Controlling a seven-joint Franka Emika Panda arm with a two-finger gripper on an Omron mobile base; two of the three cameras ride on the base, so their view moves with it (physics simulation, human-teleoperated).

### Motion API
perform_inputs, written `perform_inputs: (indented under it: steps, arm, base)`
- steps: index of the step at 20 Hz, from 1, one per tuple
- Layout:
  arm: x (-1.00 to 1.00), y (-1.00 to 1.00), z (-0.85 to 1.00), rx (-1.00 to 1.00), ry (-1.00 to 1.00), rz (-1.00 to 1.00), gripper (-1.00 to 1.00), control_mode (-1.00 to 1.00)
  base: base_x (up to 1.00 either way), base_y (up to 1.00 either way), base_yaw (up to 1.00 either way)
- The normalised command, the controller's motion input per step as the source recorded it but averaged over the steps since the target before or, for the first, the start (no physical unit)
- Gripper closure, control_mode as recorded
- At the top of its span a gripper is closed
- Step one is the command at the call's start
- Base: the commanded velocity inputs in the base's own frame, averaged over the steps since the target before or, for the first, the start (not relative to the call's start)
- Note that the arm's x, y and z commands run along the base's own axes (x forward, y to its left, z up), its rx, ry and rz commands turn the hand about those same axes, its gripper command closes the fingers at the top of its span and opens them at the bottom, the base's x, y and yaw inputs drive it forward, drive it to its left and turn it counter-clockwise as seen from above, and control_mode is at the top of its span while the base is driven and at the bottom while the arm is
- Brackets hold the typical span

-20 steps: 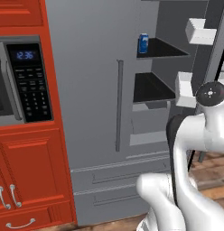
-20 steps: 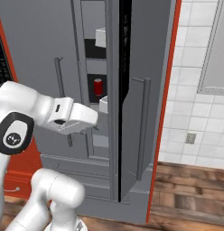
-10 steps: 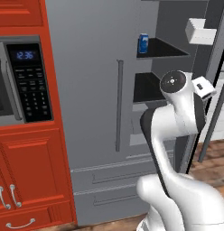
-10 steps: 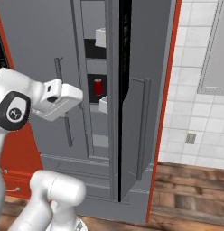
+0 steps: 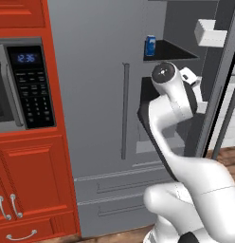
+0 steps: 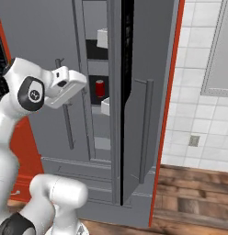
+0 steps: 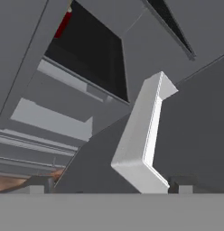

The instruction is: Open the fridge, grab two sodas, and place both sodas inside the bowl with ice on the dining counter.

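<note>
step in hand: the fridge (image 5: 100, 95) has its right door (image 6: 143, 124) swung only partly open, so the opening isn't done yet; the move to the inside of the door to push it wider seems under way, nothing grasped yet.
gripper (image 7: 109, 188): jaws spread wide and empty, hand raised in front of the open compartment, beside a white door bin (image 7: 143, 135).
blue soda (image 5: 150, 45): upright at the front edge of an upper black shelf (image 5: 169, 51), above the hand.
red soda (image 6: 100, 88): upright on a lower shelf inside, just behind a white bin (image 6: 105, 106); closer to the hand's level.
next move: likely push the door's inner side outward to open it wider.
containers: door bins look empty.
</note>
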Motion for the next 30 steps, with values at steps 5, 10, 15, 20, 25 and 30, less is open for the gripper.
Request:
perform_inputs:
  steps: [5,10,15,20,25,30]
  arm:
    - [0.86,-0.29,0.06,-0.06,0.08,0.0,-1.0,-1.0]
    - [0.7,-0.54,0.0,-0.04,0.09,-0.01,-1.0,-1.0]
    - [0.35,-0.74,0.01,-0.01,0.04,-0.06,-1.0,-1.0]
    - [0.02,-0.88,0.0,0.0,0.0,-0.11,-1.0,-1.0]
    - [0.0,-0.92,0.0,0.0,0.0,-0.13,-1.0,-1.0]
    - [0.0,-0.88,0.0,0.0,0.0,-0.13,-1.0,-1.0]
  base:
    - [0.0,0.0,0.0]
    - [0.0,0.0,0.0]
    - [0.0,0.0,0.0]
    - [0.0,0.0,0.0]
    - [0.0,0.0,0.0]
    - [0.0,0.0,0.0]
